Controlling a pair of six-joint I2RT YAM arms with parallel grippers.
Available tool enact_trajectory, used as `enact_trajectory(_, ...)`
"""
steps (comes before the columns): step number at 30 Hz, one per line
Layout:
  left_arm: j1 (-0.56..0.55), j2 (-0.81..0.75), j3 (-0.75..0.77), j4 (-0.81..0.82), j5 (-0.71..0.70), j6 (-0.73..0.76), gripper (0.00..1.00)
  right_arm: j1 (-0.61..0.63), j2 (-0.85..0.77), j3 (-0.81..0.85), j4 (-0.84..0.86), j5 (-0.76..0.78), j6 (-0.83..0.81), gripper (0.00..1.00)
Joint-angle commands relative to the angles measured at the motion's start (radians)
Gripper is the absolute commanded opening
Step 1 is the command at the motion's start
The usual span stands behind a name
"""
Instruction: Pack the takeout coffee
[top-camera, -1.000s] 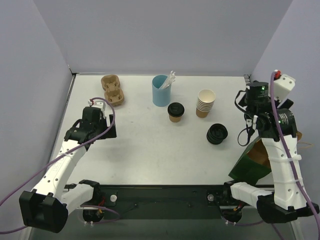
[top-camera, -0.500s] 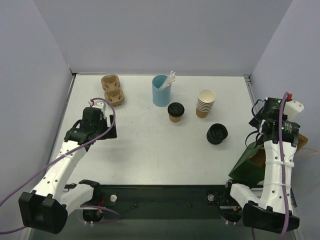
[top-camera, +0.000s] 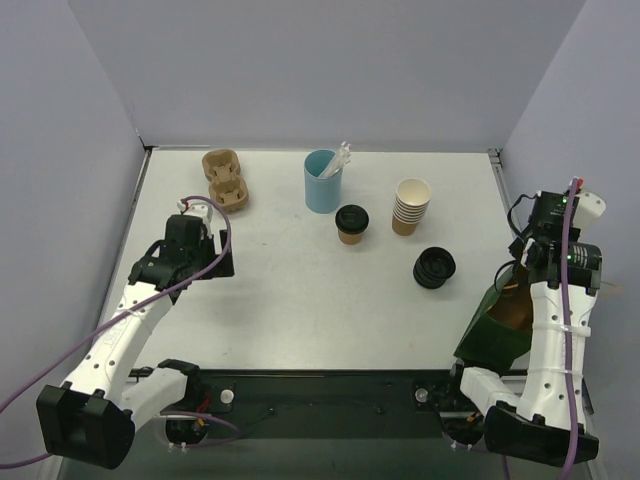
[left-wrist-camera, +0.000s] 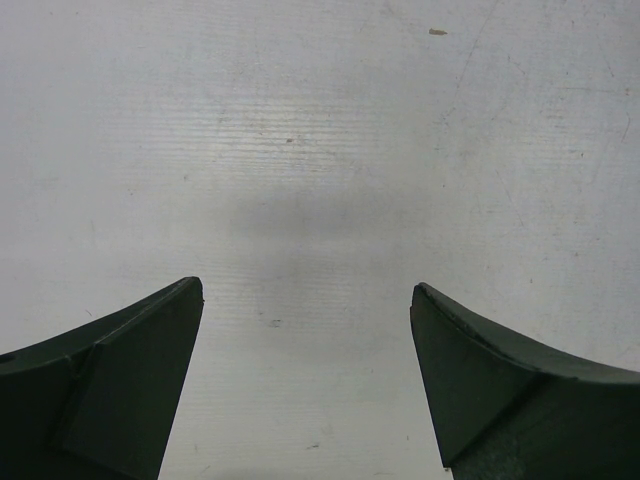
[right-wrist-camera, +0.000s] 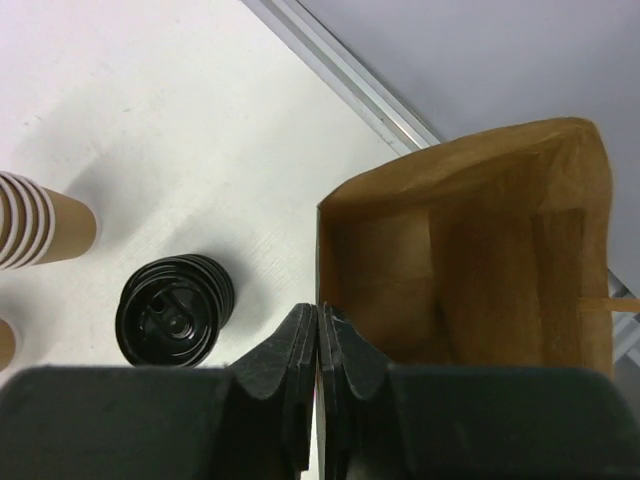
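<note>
The takeout coffee (top-camera: 351, 224), a small brown cup with a black lid, stands upright at mid-table, apart from both grippers. The green bag (top-camera: 490, 335) stands open at the table's right front edge, and its brown inside (right-wrist-camera: 480, 260) shows in the right wrist view. My right gripper (right-wrist-camera: 318, 312) is shut on the bag's left wall at the rim. In the top view that gripper (top-camera: 520, 272) sits over the bag's mouth. My left gripper (left-wrist-camera: 305, 290) hangs open over bare table on the left side (top-camera: 212, 262), holding nothing.
A stack of black lids (top-camera: 434, 268) lies just left of the bag. A stack of cream cups (top-camera: 411, 206) and a light-blue cup with white sticks (top-camera: 321, 180) stand behind the coffee. A brown cup carrier (top-camera: 225, 178) sits at the back left.
My right gripper swung from the back right down to the bag and closed on its rim. The bag's top shifted slightly. The left arm has not moved.
</note>
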Motion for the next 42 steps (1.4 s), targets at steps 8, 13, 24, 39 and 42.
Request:
enact_trajectory(8, -0.016, -0.004, 0.006, 0.035, -0.015, 0.01, 0.95, -0.005, 0.016, 0.092, -0.003, 0.01, -0.078, 0.0)
enact_trajectory(13, -0.016, -0.002, 0.006, 0.038, -0.015, 0.011, 0.95, -0.005, 0.036, 0.169, -0.032, 0.027, -0.089, 0.0)
enact_trajectory(24, -0.028, -0.001, 0.004, 0.038, -0.012, 0.011, 0.95, -0.019, 0.065, 0.118, -0.035, 0.06, -0.054, 0.44)
enact_trajectory(39, -0.087, 0.033, 0.009, 0.024, -0.07, 0.007, 0.95, -0.048, 0.1, -0.032, 0.053, 0.001, 0.02, 0.44)
enact_trajectory(42, -0.085, 0.033, 0.009, 0.021, -0.076, 0.005, 0.95, -0.057, 0.097, -0.04, 0.06, -0.009, 0.012, 0.29)
